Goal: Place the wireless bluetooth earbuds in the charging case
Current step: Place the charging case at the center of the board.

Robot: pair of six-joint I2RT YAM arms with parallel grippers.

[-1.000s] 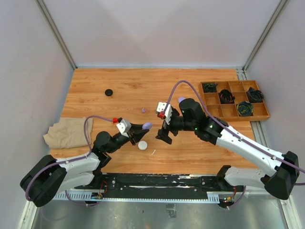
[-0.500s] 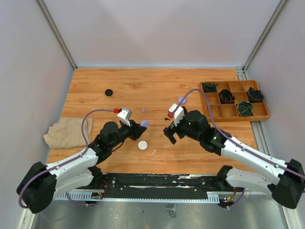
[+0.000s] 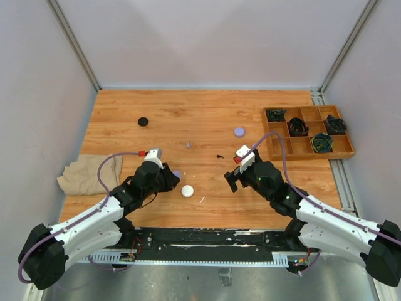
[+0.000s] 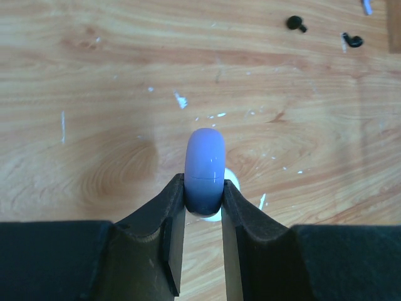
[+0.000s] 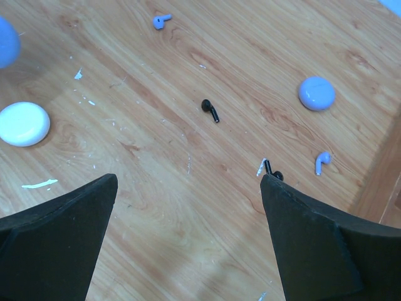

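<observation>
One smooth lavender puck (image 4: 205, 169), seemingly plastic.

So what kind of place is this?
Probably a robot lab test cell: plain white walls box in a wooden table, a left arm and right arm are bolted at its near edge, and a wooden tray holds coiled cables.

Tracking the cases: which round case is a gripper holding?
The lavender case held edge-on in the left gripper, jaws shut on it; the white case, the black case and the second lavender case lie loose on the table.
</observation>
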